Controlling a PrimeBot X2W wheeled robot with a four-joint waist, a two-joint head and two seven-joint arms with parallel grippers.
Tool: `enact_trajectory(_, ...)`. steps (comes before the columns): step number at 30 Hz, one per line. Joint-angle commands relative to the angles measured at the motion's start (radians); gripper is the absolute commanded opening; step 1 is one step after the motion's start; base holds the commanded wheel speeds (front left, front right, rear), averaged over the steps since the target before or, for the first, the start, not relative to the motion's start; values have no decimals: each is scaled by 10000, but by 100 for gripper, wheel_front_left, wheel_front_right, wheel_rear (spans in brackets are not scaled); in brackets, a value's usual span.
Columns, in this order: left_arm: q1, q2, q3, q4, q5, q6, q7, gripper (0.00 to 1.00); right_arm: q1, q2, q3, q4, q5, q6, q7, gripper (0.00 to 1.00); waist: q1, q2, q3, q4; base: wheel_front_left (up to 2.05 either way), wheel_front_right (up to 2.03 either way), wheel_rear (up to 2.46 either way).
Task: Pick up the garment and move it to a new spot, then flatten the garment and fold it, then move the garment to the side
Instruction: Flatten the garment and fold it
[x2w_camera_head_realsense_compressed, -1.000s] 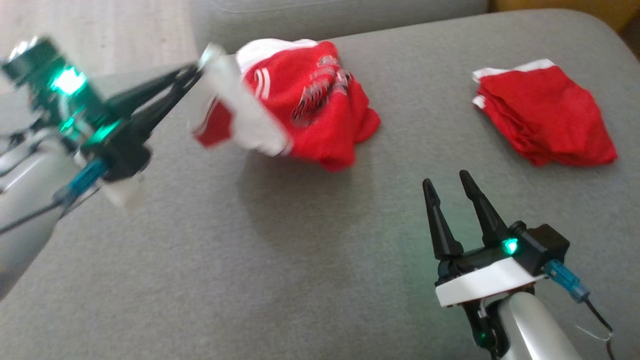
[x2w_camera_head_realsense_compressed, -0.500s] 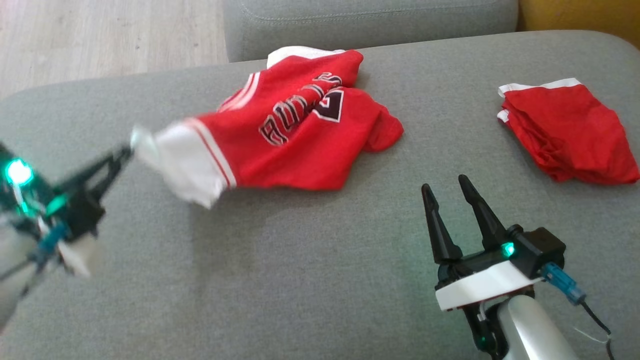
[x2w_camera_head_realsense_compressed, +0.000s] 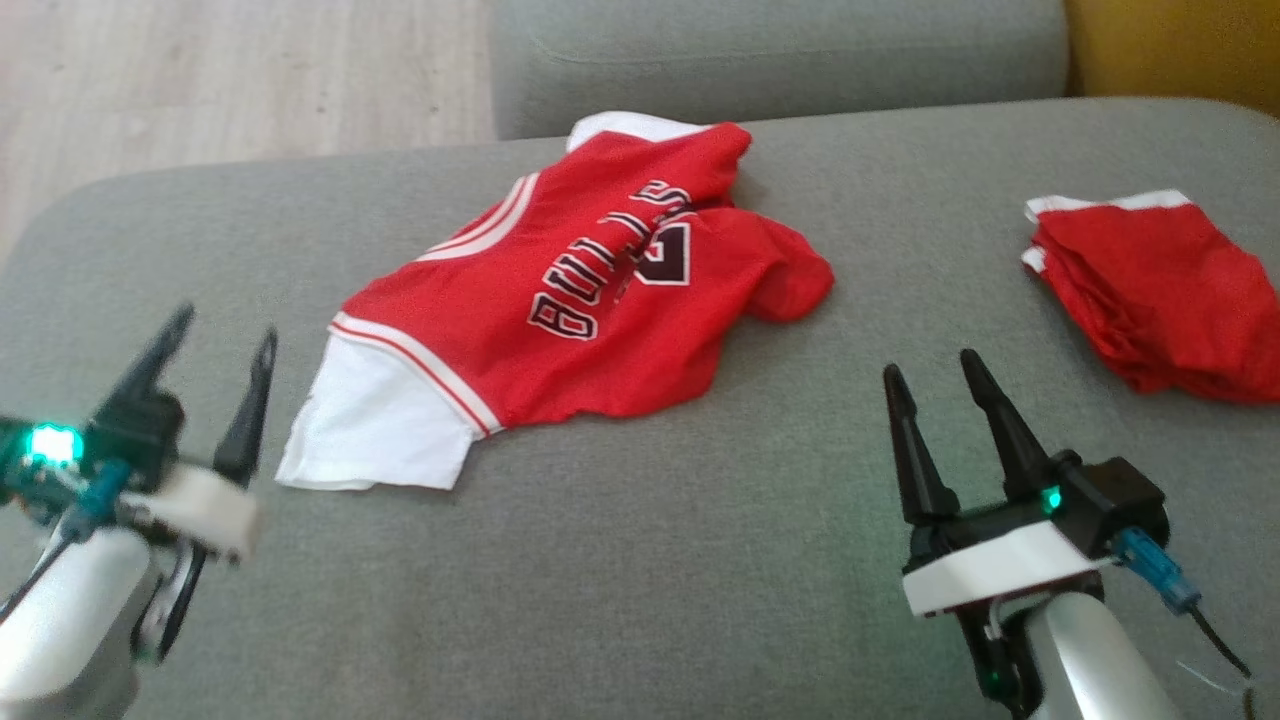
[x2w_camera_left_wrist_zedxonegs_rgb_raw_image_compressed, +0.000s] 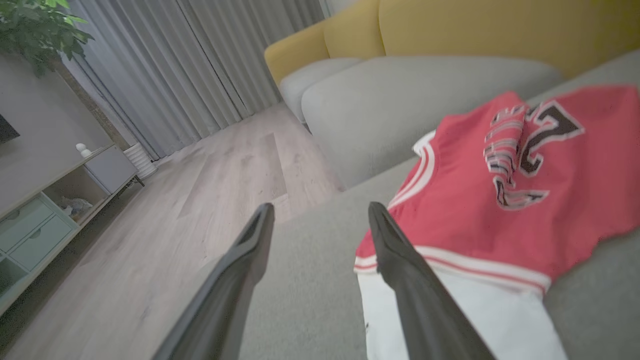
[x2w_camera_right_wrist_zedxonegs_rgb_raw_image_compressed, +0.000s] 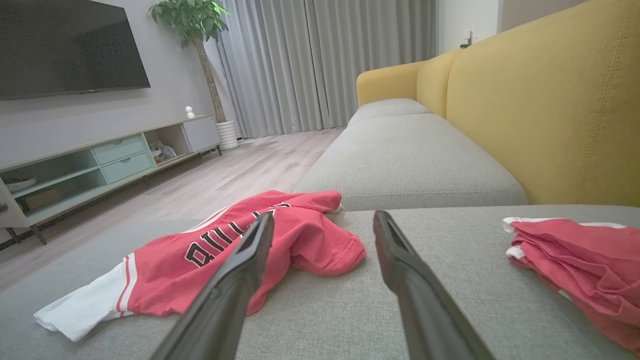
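A broad grey sofa cushion takes up most of the head view, with a second grey cushion behind it and pale wooden floor at the upper left. In the right wrist view a yellow backrest rises along the right side. The garment, a red jersey, lies spread on the cushion left of centre. It is stretched out towards the robot's left and mostly flat, though its far end is bunched into folds near the back edge of the cushion. Well apart from it, at the right edge of the cushion, sits a smaller folded red garment with white trim. The left gripper hovers at the lower left, just beside the jersey's near end, and its two dark fingers are spread with nothing between them. In the left wrist view one finger crosses in front of the cloth, and whether it touches cannot be told. The right gripper hovers at the lower right over bare cushion between the two garments, its fingers likewise parted and empty. A white hem panel forms the jersey's near end, edged by thin white and red stripes. Black lettering outlined in white runs across the jersey's middle.
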Motion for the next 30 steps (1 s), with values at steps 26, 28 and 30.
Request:
enact_trajectory(26,2502,-3550,4440,-4193,1998,278,-232,100,-2139,-24,-244,1237,-948,-9,1584,100,1,0,991,1808,0,0,0)
enact_trajectory(28,2447,-3761,4464,-4046,2125,107,-232,100,-2610,-24,-253,1911,-729,-9,2011,100,1,0,1114,2003,0,0,0)
enact_trajectory(30,2395,-3947,4495,-3902,2265,-64,-232,100,-3044,-24,-378,2699,-158,-9,2473,100,1,0,1214,2195,0,0,0)
